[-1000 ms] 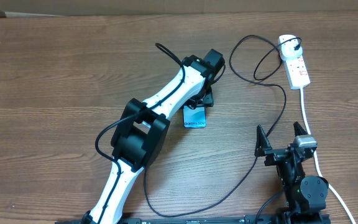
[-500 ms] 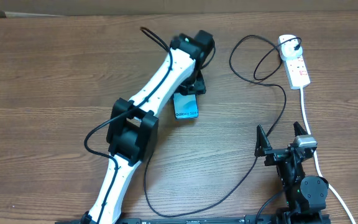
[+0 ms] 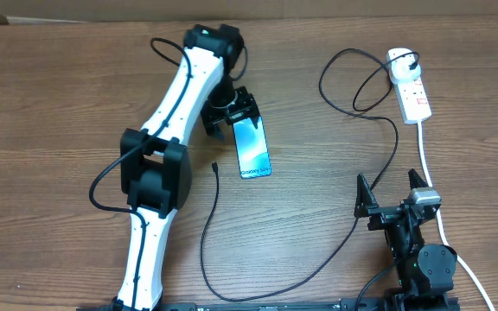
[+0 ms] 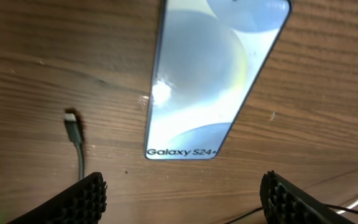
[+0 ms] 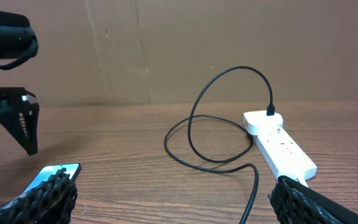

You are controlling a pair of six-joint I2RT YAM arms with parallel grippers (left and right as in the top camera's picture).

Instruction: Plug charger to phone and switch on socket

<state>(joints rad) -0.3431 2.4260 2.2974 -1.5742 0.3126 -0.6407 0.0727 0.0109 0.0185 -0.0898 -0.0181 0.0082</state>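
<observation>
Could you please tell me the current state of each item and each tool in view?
phone: flat on the table, screen up, nothing plugged in.
charger: plugged into the socket, connector tip loose on the table beside the phone.
socket: charger inserted; switch position cannot be told.
left tool: open, empty.
right tool: open, empty.

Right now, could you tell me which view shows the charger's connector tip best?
The left wrist view: the connector tip lies close and sharp, beside the phone. Overhead shows it only as a tiny speck. The right wrist view shows cable but not that tip.
</observation>
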